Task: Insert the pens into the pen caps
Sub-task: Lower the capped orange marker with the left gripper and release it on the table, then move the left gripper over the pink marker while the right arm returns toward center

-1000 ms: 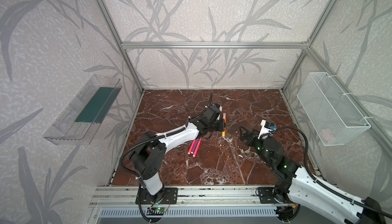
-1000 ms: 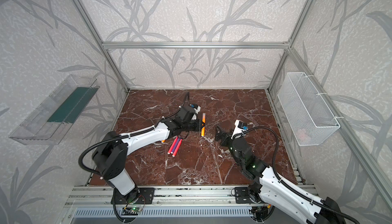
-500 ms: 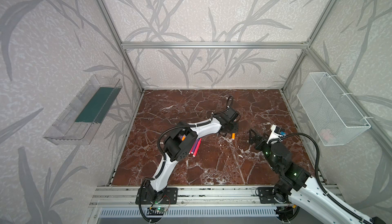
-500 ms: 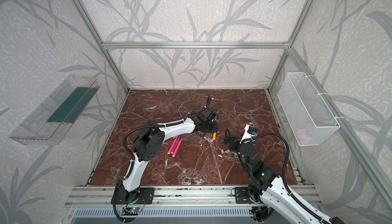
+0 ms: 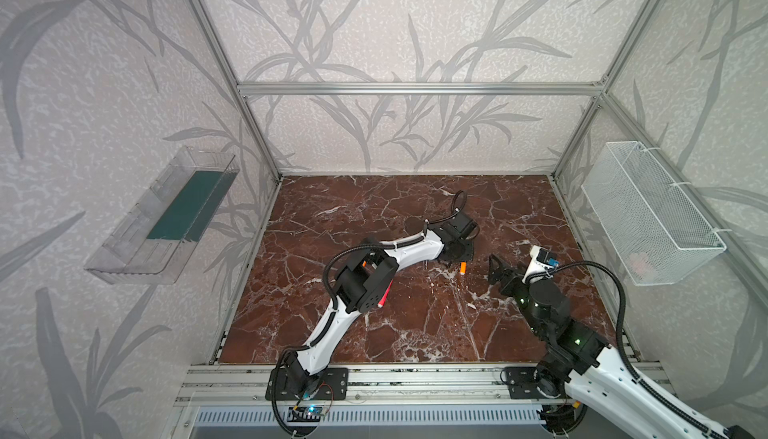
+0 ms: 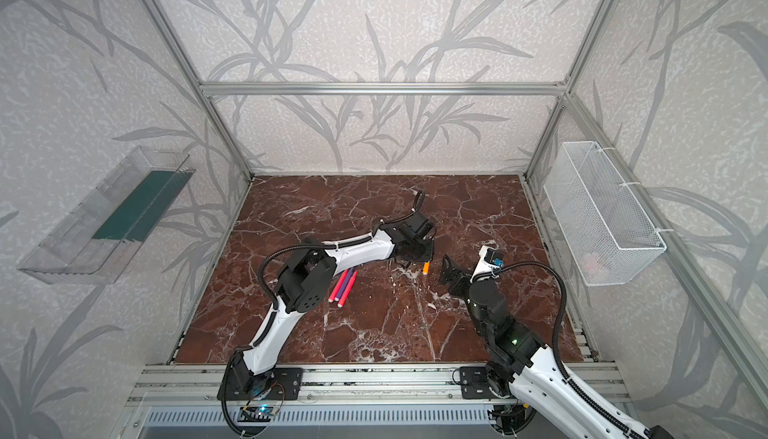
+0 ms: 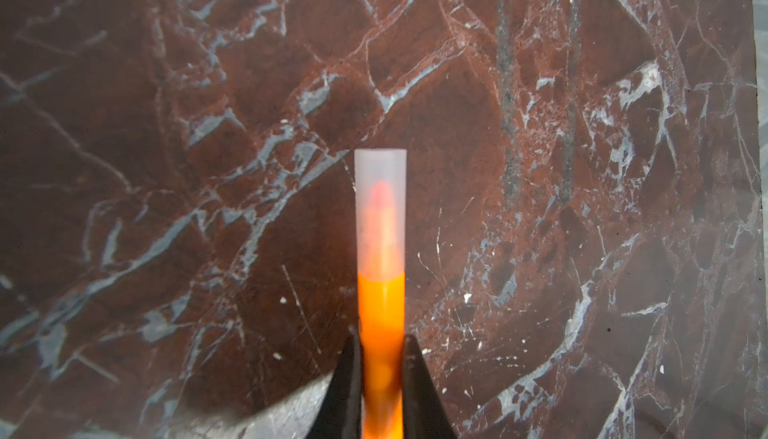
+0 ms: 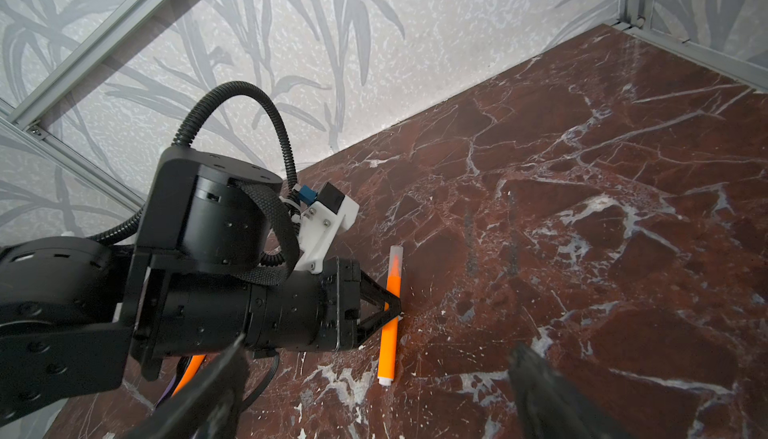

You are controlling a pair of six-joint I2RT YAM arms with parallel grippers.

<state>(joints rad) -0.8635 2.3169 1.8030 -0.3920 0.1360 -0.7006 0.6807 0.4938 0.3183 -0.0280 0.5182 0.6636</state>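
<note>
Left gripper (image 8: 395, 307), jaws closed on the barrel, has laid the orange pen (image 8: 388, 345), cap (image 7: 380, 208) seated, on the marble table (image 5: 374, 216) near the wide-open right gripper (image 5: 496, 268); other pens (image 6: 344, 285) wait well apart.

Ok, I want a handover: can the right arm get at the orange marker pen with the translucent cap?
Probably yes: the open, empty right claw faces the orange marker pen, whose white-plug end lies bare on the red marble; the left claw straddles only its middle.
</note>
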